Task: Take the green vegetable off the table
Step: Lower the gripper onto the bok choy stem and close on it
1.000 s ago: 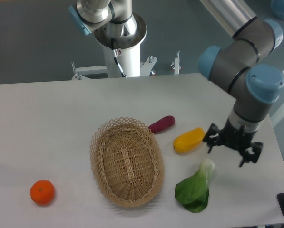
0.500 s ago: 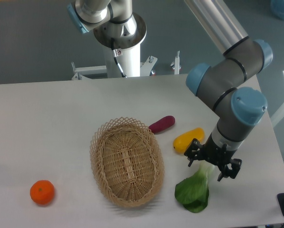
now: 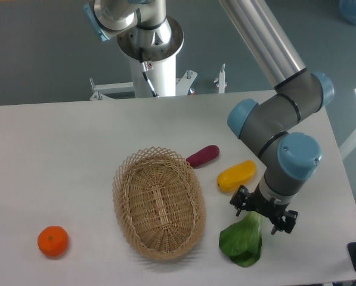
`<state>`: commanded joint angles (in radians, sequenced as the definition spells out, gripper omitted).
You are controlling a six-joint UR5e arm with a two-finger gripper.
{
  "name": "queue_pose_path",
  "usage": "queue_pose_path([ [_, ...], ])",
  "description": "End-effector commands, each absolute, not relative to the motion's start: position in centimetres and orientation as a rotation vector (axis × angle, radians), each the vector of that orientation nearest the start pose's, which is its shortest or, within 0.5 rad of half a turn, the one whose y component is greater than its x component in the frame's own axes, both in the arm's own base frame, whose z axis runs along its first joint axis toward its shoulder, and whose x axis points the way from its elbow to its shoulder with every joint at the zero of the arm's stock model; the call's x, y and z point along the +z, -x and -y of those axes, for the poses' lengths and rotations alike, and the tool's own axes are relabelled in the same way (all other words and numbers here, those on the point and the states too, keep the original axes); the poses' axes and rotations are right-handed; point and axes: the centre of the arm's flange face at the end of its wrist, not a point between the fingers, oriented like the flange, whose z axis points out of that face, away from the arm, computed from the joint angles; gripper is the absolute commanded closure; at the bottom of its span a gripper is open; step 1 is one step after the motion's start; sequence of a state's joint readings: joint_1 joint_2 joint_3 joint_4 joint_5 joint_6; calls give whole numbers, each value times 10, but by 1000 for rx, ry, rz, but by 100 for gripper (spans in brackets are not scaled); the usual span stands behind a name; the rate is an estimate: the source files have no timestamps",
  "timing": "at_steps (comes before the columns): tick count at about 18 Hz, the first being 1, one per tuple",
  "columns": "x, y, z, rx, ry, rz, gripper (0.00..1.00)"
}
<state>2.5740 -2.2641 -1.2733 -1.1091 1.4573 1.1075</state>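
Gripper (image 3: pixel 262 213), jaws open and empty, hung over the vegetable's (image 3: pixel 242 241) stem near the surface's (image 3: pixel 58 149) front-right corner; leaves probably light, floppy; the firmer stem looked graspable.

basket (image 3: pixel 158 205) mid-table (image 3: pixel 58 149), round fruit (image 3: pixel 52 241) left, three vegetables right, gripper (image 3: pixel 262 210) over the nearest (image 3: pixel 242 242)

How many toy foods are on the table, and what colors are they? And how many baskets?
Green vegetable: 1
Yellow vegetable: 1
Dark purple-red vegetable: 1
Orange fruit: 1
Wicker basket: 1
Total: 4 foods and 1 basket, 5 things.
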Motion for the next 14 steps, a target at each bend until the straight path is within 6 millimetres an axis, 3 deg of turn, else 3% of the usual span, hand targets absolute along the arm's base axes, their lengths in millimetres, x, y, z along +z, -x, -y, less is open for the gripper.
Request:
queue_pose_path([
  [4,240,553,-523,6,3006,-165,0],
  [10,221,547,-510,31,3113,-177,0],
  [14,211,538,-518,21,3131,-197,0],
])
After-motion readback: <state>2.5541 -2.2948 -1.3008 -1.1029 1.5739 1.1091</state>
